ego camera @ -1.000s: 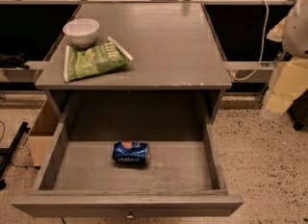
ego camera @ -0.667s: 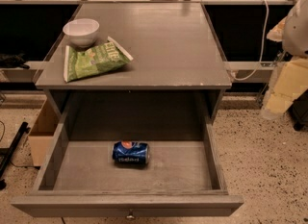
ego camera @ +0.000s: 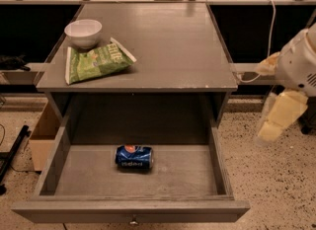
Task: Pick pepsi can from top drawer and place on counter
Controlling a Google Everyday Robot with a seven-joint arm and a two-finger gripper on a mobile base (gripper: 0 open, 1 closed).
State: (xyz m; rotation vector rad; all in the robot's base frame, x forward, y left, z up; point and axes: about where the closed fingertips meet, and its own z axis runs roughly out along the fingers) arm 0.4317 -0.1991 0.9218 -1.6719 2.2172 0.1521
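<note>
The pepsi can (ego camera: 134,157) lies on its side on the floor of the open top drawer (ego camera: 217,165), a little left of the middle, blue with its logo facing up. The drawer is pulled fully out toward me, its knob (ego camera: 133,221) at the bottom edge. The grey counter (ego camera: 173,46) is the cabinet top above it. My gripper (ego camera: 274,120) hangs off to the right of the cabinet, outside the drawer and above the floor, far from the can and holding nothing I can see.
A white bowl (ego camera: 83,32) and a green chip bag (ego camera: 96,62) sit on the left part of the counter. A cardboard box (ego camera: 43,135) stands on the floor left of the drawer. A white cable (ego camera: 270,31) runs behind my arm.
</note>
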